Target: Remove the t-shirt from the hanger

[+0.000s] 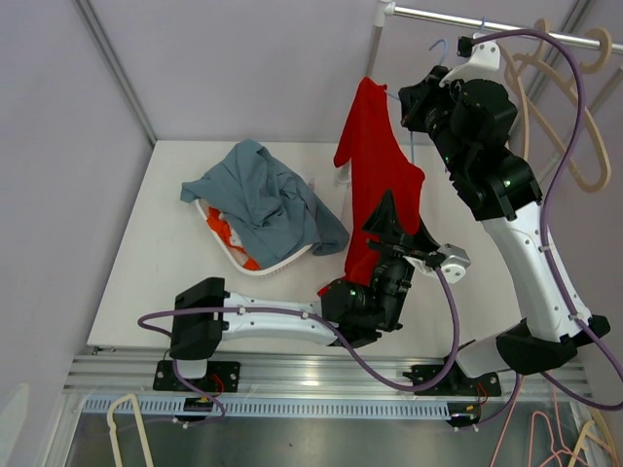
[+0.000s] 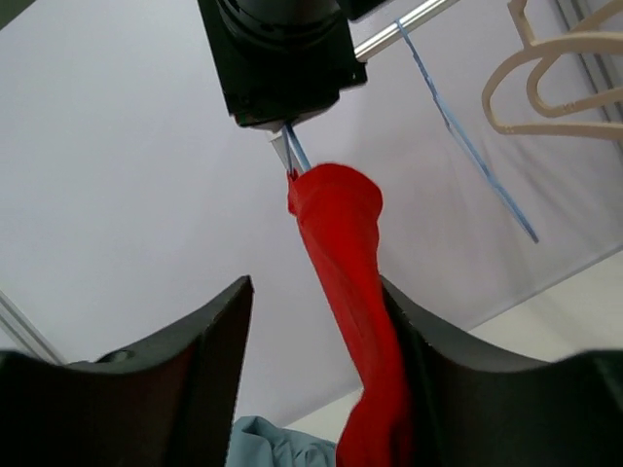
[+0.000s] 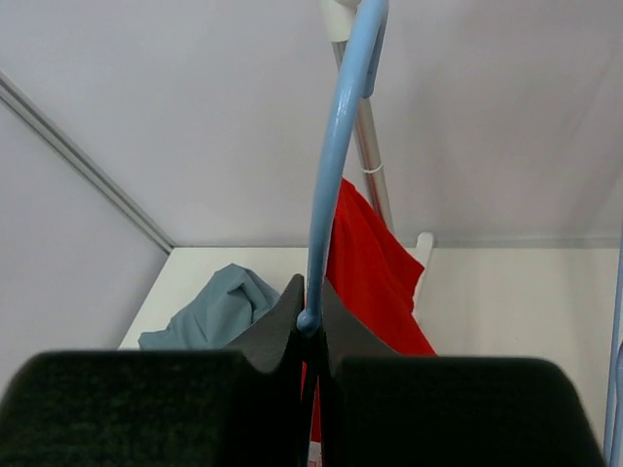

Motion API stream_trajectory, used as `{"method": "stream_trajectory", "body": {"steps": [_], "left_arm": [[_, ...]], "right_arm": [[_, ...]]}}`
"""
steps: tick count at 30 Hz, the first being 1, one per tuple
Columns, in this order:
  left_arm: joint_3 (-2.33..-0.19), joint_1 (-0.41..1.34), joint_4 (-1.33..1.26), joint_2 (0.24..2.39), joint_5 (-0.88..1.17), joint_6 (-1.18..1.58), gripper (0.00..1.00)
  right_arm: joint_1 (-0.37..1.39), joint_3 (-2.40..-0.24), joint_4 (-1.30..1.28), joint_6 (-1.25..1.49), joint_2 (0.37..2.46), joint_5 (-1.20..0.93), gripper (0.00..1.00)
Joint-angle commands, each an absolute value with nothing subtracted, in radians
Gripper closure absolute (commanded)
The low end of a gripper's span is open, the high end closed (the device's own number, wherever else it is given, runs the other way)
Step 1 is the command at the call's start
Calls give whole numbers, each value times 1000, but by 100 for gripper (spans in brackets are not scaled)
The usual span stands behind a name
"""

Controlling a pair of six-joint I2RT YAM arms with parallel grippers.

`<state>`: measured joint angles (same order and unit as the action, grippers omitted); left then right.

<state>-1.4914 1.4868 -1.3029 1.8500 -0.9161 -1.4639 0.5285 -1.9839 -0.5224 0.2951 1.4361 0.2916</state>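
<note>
The red t-shirt (image 1: 375,185) hangs from a thin blue hanger (image 3: 336,146) above the table's right half. My right gripper (image 1: 414,102) is raised near the rail and is shut on the hanger's neck. The shirt drapes below it (image 3: 375,263). My left gripper (image 1: 401,226) is open and points up at the shirt's lower part. In the left wrist view the shirt (image 2: 346,253) hangs between the spread fingers, against the right finger (image 2: 458,379). The blue hanger wire (image 2: 467,146) runs up to my right gripper.
A white basket (image 1: 234,255) with orange clothes, draped by a grey-blue garment (image 1: 263,199), sits mid-left on the table. A metal rail (image 1: 487,21) with beige hangers (image 1: 574,117) is at the top right. Loose hangers (image 1: 127,423) lie below the front edge.
</note>
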Motion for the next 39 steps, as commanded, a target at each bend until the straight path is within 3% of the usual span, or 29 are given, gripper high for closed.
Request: {"method": "stream_trajectory", "body": {"steps": [1,4,8,16,17,19,20,21,22,28,39], "left_arm": [[-1460,1500,-1615,1789,-940,-1441,42],[-1416,1506,-1617,1770,-995,-1382,25],[-1316,1508,-1615,1721,-1057,-1264,15],[-1272,1513,-1615,1767,-1104,-1210,14],[-1278,1514,-1617,1779,-1104,-1207,16],[-1298,1514,-1617,1811,-1098,-1203,37],[-1313,1513,-1617,1824,-1095,-1207,59],[-1321,1511,-1617,1835,-1095,-1219,92],[-1331,1509,-1617,1844,-1095,-1226,99],[-1350,1511,-1617,1864,-1095,-1247,99],[-1306,1609,-1615,1761,-1106,-1295,99]], "right_arm": [[525,-2069,-477,230,1433,337,100],[525,-2106,-483,221,1450,350,100],[525,-2152,-477,201,1480,362,100],[523,-2197,-465,207,1506,367,100],[525,-2198,-465,209,1508,365,100],[525,-2203,-465,213,1506,357,100],[525,-2207,-466,215,1505,356,100],[523,-2215,-471,212,1506,353,100],[525,-2223,-472,209,1508,354,100],[525,-2278,-495,177,1523,374,100],[479,-2189,-399,132,1577,382,100]]}}
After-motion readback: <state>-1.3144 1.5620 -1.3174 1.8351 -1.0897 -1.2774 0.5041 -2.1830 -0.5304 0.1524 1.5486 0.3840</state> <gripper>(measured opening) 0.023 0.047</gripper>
